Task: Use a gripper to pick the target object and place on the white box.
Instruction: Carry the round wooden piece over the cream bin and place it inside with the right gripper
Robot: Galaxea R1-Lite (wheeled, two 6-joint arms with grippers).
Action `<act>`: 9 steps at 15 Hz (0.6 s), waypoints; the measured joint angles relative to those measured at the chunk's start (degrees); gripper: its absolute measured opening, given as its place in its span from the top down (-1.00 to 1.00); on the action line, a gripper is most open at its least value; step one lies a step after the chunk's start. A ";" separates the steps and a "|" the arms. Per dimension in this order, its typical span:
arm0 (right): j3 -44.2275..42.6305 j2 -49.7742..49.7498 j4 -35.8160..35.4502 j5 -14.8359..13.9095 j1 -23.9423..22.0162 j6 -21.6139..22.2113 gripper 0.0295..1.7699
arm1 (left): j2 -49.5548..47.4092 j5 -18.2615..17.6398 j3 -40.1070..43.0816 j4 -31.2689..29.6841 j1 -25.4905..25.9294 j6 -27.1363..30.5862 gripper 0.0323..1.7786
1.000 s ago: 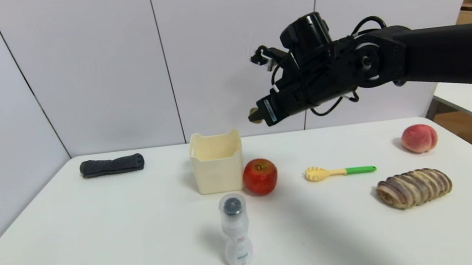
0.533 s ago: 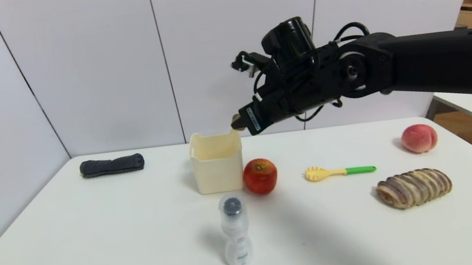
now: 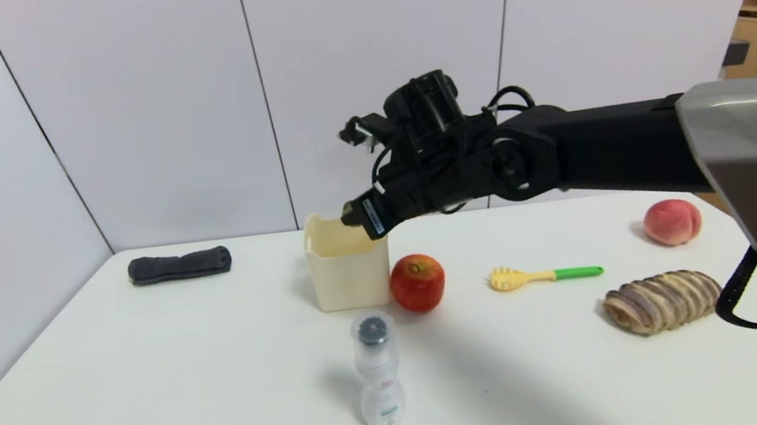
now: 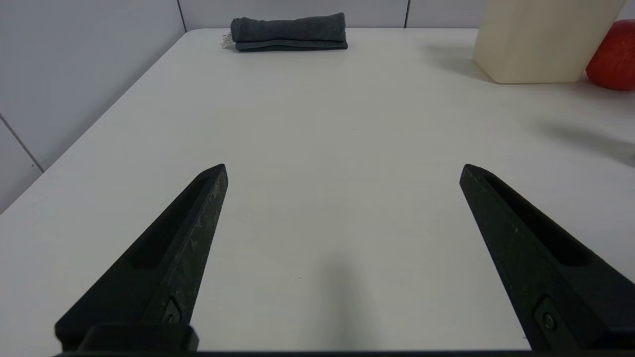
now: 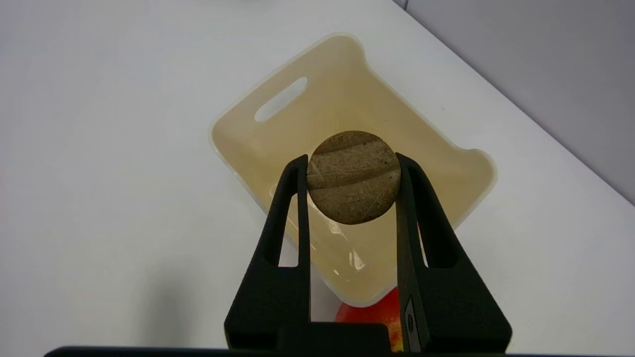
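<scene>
The right claw [image 5: 353, 163] is clamped on the brown lump [image 5: 353, 177], holding it above the open white box [image 3: 348, 273]. An apple [image 3: 417, 282] stands just beside the box on the bench [image 3: 155, 380]. The left claw [image 4: 342, 171] gapes wide, well apart from the box.

One white box [image 3: 348, 273], one apple [image 3: 417, 283], one peach [image 3: 672, 222], one bread loaf [image 3: 661, 302], one bottle [image 3: 377, 373].
</scene>
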 joint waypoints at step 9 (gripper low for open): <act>-0.09 4.39 -3.68 -0.22 0.00 -0.96 0.50 | 0.00 0.07 0.00 0.00 0.00 0.00 -0.90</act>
